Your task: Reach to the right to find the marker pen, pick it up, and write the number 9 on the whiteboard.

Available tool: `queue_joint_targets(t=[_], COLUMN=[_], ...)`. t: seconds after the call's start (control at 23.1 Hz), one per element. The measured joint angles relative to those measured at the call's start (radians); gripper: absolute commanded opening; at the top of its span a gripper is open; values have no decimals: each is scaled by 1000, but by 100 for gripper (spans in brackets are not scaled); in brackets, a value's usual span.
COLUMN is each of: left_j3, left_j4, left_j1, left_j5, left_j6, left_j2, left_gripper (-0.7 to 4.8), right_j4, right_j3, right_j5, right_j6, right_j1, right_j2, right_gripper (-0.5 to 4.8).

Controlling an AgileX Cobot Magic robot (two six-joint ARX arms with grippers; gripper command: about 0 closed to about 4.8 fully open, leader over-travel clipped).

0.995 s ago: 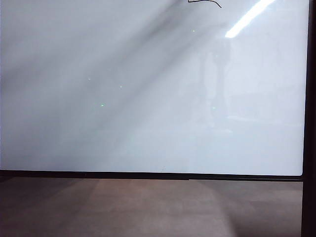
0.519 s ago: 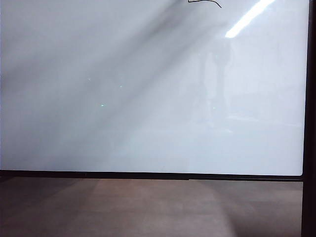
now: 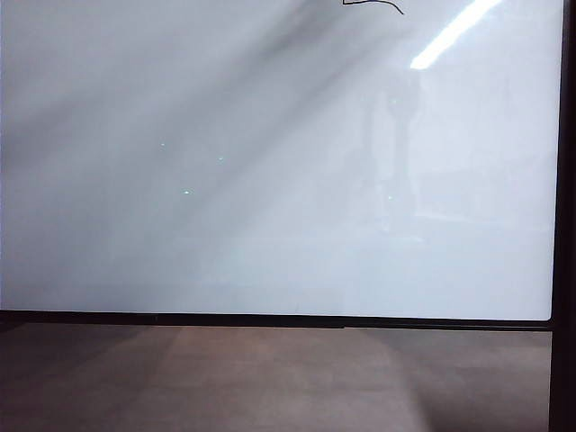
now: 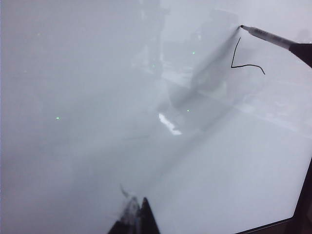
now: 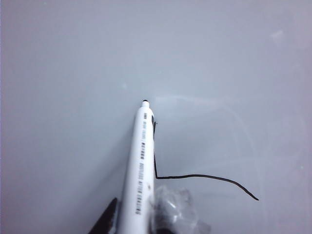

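The whiteboard [image 3: 270,180] fills the exterior view, glossy white with a thin black frame. My right gripper [image 5: 139,219] is shut on the marker pen [image 5: 139,161], a white barrel with black print, over the board. The pen's tip [image 4: 241,27] sits just past the upper end of a thin black drawn line [image 5: 195,176]. That line is an upright stroke bending into a long drooping one [image 4: 243,63]. I cannot tell whether the tip touches the board. Only the line's end [image 3: 373,4] shows in the exterior view. My left gripper [image 4: 139,214] hangs shut and empty over bare board, far from the line.
The board's black frame runs along the bottom [image 3: 270,319] and the right side [image 3: 565,180]. Brown-grey floor [image 3: 270,378] lies below it. A bright ceiling light strip [image 3: 454,31] is reflected at the board's upper right.
Faint shadows and reflections on the board shift slightly. The visible end of the drawn line looks the same.
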Motion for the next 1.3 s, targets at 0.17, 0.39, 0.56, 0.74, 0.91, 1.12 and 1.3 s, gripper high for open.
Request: queue_joint_targets(t=[0.17,0.39,0.56,0.74,0.91,1.12,1.3], left_j3=[0,0,0,0,0,0,0], left_j4=[0,0,0,0,-1,-1,-2], left_j1=[0,0,0,0,0,0,0], left_j5=[0,0,0,0,0,0,0], left_j6=[0,0,0,0,0,0,0], left_j2=[0,0,0,0,0,-1,0], left_gripper=[-5,-5,-5,-5,-5,-5,-5], right_j4=[-18,-24,-26,-31,-40,-51,-63], right_j3=[0,0,0,0,0,-10,-31], right_j5=[0,1,19,37,42,45,55], right_j6=[-2,-2,-3,-15,-21,-21,-21], right_j1=[0,0,0,1,-10,-45,-80], right_j2=[0,0,0,0,-4,-32,-63], right_gripper=[-6,-6,-6,-6,-6,-6,-6])
